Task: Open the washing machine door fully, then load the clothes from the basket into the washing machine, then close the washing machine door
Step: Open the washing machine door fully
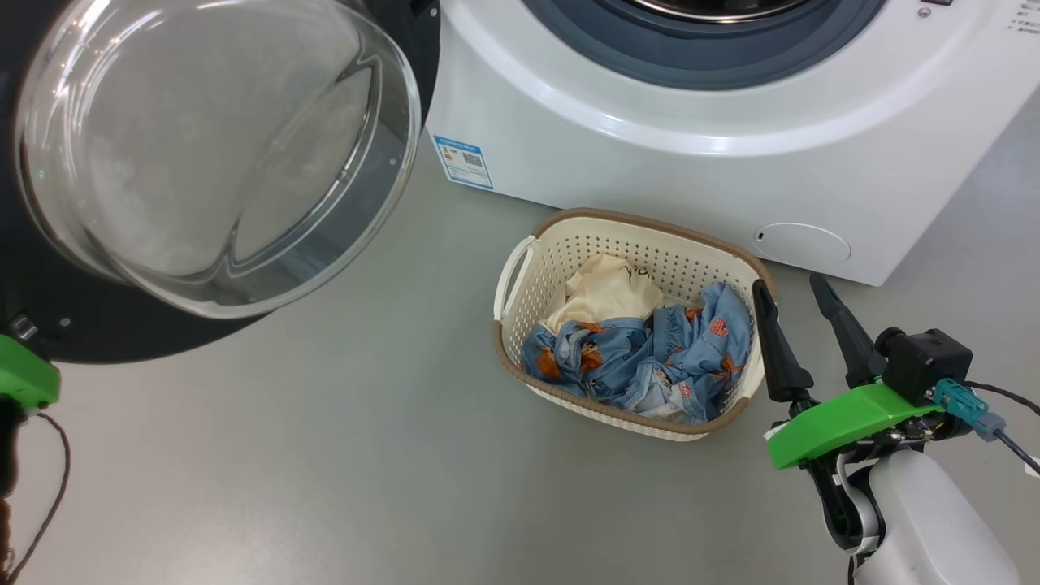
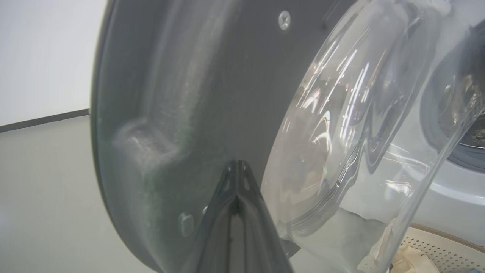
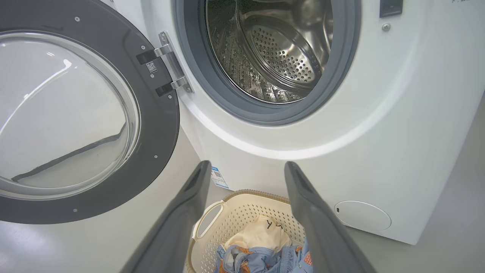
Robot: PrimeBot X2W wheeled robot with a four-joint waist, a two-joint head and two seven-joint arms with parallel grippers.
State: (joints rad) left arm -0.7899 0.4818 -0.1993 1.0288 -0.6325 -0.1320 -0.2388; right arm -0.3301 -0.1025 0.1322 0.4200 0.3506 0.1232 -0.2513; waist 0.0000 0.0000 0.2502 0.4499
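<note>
The washing machine door (image 1: 89, 325) stands swung open at the upper left, its clear glass bowl (image 1: 219, 154) bulging toward me. The white washing machine (image 1: 691, 146) shows its steel drum (image 3: 280, 57) open. The basket (image 1: 650, 226) sits on the floor before it, holding the clothes (image 1: 642, 353), cream and printed blue. My right gripper (image 1: 786, 282) hovers open at the basket's right rim, nothing between its fingers; in its wrist view the right gripper (image 3: 247, 163) frames the basket (image 3: 242, 199). My left gripper (image 2: 237, 163) is shut, its tip at the door's dark inner face (image 2: 197, 94).
Grey floor surrounds the basket, with free room in front and to its left. A blue label (image 1: 463, 162) and a round white flap (image 1: 800, 242) mark the machine's lower front. A white wall with dark skirting (image 2: 38, 121) runs behind the door. A thin cable (image 1: 49, 487) hangs at lower left.
</note>
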